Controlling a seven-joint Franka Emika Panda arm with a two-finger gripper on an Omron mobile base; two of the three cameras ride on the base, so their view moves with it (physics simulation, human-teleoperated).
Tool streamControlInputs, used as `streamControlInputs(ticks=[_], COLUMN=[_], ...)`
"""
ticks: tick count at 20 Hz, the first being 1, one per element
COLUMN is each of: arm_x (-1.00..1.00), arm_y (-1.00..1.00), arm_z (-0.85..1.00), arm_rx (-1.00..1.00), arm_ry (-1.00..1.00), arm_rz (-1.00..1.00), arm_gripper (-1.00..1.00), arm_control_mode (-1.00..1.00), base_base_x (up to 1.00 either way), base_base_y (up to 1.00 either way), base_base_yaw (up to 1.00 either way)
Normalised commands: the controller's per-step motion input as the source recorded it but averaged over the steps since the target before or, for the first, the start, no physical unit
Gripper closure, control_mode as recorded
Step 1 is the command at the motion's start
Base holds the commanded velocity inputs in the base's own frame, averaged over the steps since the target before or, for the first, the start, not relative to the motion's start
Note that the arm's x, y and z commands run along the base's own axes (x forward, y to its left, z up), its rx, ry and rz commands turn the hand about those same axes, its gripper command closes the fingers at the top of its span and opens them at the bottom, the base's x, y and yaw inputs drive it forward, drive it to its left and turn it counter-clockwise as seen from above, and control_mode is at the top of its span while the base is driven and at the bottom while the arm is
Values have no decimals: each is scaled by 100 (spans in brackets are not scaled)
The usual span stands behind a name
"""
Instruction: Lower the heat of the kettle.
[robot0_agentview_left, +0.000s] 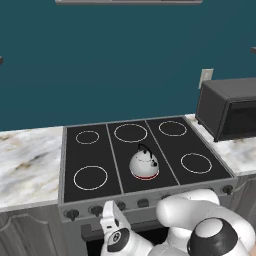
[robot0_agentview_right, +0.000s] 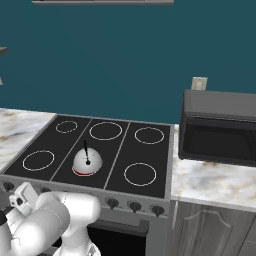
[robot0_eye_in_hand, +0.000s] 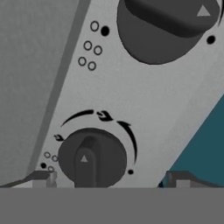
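White kettle (robot0_agentview_left: 144, 164) sits on front-centre burner; tool (robot0_eye_in_hand: 109, 178) low at stove front, fingers spread open either side of knob (robot0_eye_in_hand: 92, 158), ready to turn it.

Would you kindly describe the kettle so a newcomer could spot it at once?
Find the black stove set in the marble counter, left of the dark microwave. On its middle strip, at the front, sits the kettle: a small white dome with a black arched handle and a red base band, the sole item on the cooktop.
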Motion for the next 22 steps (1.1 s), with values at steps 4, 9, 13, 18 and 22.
streamControlInputs(ticks=[4,9,13,18,22], arm_x=[3,9,16,17,23], arm_y=[-4,-1,-9,-12,-2], arm_z=[-4,-4,0,-3,-15], arm_rx=[0,0,0,0,0], arm_ry=[0,0,0,0,0], arm_rz=[10,10,10,10,9], arm_gripper=[-100,-100,-100,-100,100], arm_control_mode=[-100,-100,-100,-100,-100], base_base_x=[0,0,0,0,0], base_base_y=[0,0,0,0,0], base_base_yaw=[0,0,0,0,0])
